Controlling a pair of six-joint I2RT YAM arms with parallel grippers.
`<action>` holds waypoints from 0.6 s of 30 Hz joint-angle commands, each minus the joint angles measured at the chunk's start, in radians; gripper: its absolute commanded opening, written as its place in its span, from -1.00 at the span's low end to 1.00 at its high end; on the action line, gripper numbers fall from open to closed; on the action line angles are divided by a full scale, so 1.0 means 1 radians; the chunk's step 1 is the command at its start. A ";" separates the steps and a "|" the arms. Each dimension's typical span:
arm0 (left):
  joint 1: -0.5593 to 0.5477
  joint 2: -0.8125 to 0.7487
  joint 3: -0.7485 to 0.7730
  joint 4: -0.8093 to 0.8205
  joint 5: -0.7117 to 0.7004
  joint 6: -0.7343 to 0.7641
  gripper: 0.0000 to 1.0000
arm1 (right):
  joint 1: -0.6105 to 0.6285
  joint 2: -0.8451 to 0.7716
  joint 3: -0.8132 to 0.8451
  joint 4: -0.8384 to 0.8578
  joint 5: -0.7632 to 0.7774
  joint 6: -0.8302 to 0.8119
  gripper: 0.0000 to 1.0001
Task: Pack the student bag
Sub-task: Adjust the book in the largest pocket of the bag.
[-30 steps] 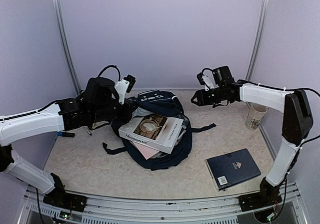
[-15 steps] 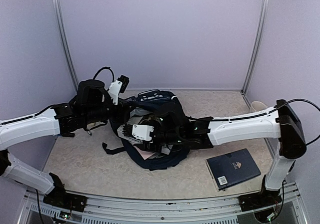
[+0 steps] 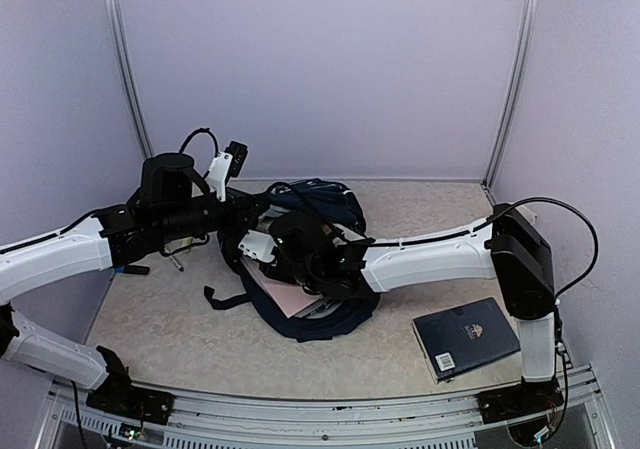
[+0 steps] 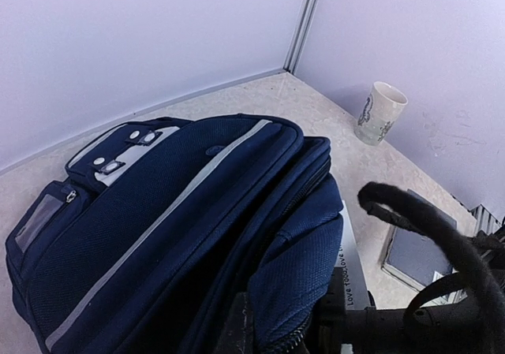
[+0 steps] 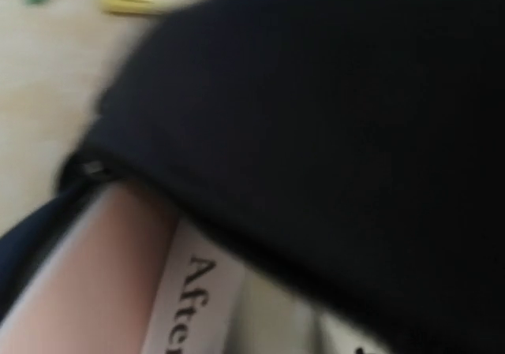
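Right tool [image 3: 262, 252] has swung in from the wall onto the white book [image 5: 193, 299] in the student bag [image 3: 330, 204] mouth, likely seating it. I cannot tell its gap. Beside it, the left tool [image 3: 250, 209] pinches the rim.

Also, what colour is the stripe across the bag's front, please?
Pale grey-white stripe on the navy student bag; best in the left wrist view.
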 commanded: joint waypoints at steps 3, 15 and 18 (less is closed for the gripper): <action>-0.006 -0.067 0.038 0.085 0.071 -0.023 -1.00 | -0.036 0.068 0.077 -0.106 0.181 0.239 0.05; 0.040 -0.043 -0.030 0.100 0.049 -0.044 -1.00 | 0.027 -0.070 0.050 -0.025 -0.216 0.181 0.26; 0.048 -0.041 -0.037 0.098 0.035 -0.038 -1.00 | 0.025 -0.187 -0.022 -0.031 -0.388 0.241 0.45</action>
